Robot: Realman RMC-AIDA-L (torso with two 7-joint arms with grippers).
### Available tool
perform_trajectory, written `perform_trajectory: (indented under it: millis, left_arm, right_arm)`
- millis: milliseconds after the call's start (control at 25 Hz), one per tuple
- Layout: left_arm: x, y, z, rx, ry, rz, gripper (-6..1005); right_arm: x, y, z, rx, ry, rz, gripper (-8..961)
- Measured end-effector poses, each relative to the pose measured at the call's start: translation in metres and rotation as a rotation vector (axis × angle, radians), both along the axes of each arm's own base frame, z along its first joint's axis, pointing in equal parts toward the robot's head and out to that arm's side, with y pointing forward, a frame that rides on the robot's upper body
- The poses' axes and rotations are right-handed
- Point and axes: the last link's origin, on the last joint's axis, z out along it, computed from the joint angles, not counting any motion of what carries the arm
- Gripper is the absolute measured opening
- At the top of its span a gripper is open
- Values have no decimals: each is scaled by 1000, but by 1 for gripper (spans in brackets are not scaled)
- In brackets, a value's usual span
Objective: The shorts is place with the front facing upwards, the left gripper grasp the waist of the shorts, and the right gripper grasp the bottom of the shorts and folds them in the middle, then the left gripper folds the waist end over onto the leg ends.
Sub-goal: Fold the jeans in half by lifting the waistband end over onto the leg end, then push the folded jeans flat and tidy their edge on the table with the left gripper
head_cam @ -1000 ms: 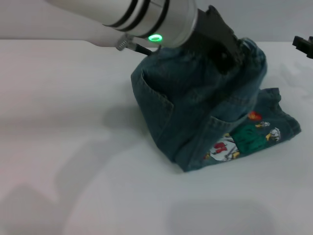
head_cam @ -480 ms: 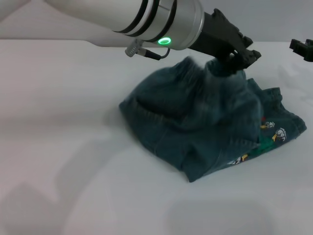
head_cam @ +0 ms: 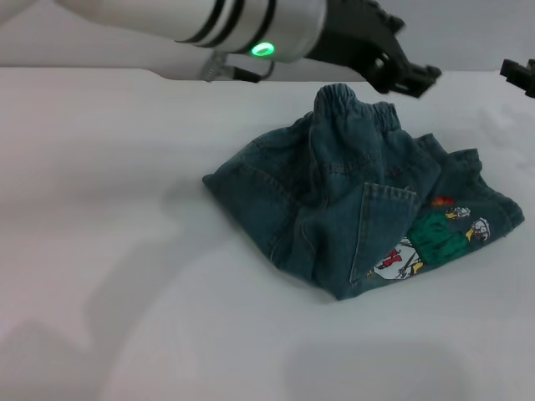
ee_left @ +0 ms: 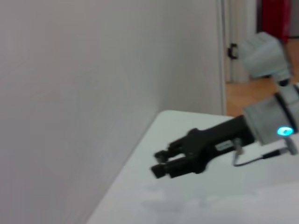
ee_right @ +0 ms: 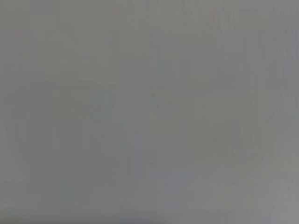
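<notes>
The blue denim shorts [head_cam: 334,200] lie folded in a loose heap right of the table's middle. The gathered elastic waist of the shorts [head_cam: 355,104] bunches up at the far side of the heap. The leg ends [head_cam: 489,209], which are the bottom of the shorts, lie at the right, with the red, white and green cartoon print [head_cam: 430,238] showing beside a back pocket. My left gripper [head_cam: 411,79] hovers open just above and right of the waist, holding nothing. My right gripper [head_cam: 520,75] sits at the far right edge, away from the cloth; it also shows in the left wrist view [ee_left: 163,165].
The white table [head_cam: 125,251] stretches bare to the left and front of the shorts. A pale wall stands behind the table. The right wrist view shows only plain grey.
My left gripper let go of the waist at the far side of the heap. The shorts have settled flatter, and the cartoon print shows again.
</notes>
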Motion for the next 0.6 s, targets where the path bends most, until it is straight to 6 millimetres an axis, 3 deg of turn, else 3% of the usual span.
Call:
perform_trajectory:
  millis: [240, 600]
  left_arm:
    - [-15, 10, 11, 61, -48, 49, 757]
    - [-45, 21, 23, 192, -153, 128, 807]
  right_arm:
    - [-9, 2, 8, -18, 5, 53, 443]
    - [-25, 12, 21, -26, 15, 112, 443]
